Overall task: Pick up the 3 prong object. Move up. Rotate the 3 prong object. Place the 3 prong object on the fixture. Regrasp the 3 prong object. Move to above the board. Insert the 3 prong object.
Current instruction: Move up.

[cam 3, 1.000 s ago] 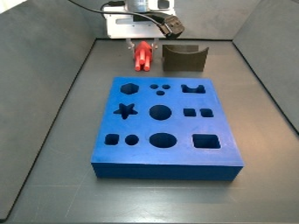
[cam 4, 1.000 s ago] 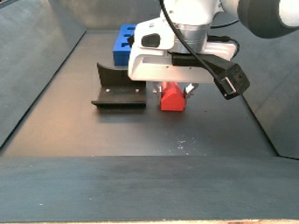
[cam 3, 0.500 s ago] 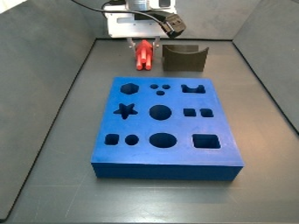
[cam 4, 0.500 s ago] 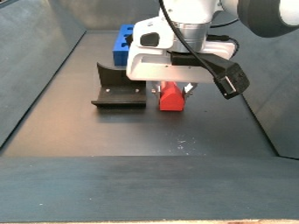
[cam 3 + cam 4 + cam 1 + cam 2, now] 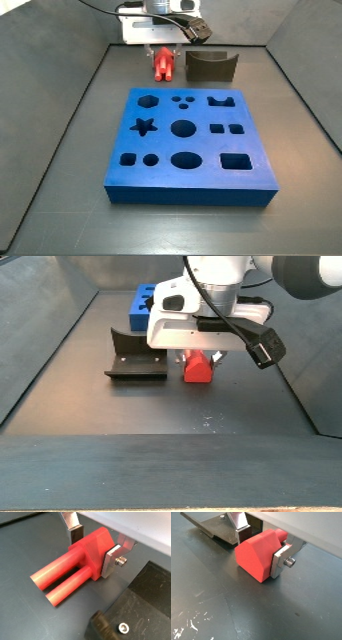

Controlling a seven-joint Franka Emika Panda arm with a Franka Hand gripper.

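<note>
Robot lab test cell, I'm calling it.
I'm seeing a dark walled bin floor [image 5: 54,180], the blue board [image 5: 191,145] with shaped cutouts, the fixture [image 5: 135,361] standing beside it, and the gripper [image 5: 198,351] hanging low over the floor, pinching the 3 prong object [image 5: 70,569].

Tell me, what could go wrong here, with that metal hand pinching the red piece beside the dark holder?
The hand grips the 3 prong object only at its broad end, so it might tilt or slip when lifted. The fixture stands close beside it, so a sideways swing could knock it. The board lies just in front, leaving little room for the prongs.
</note>
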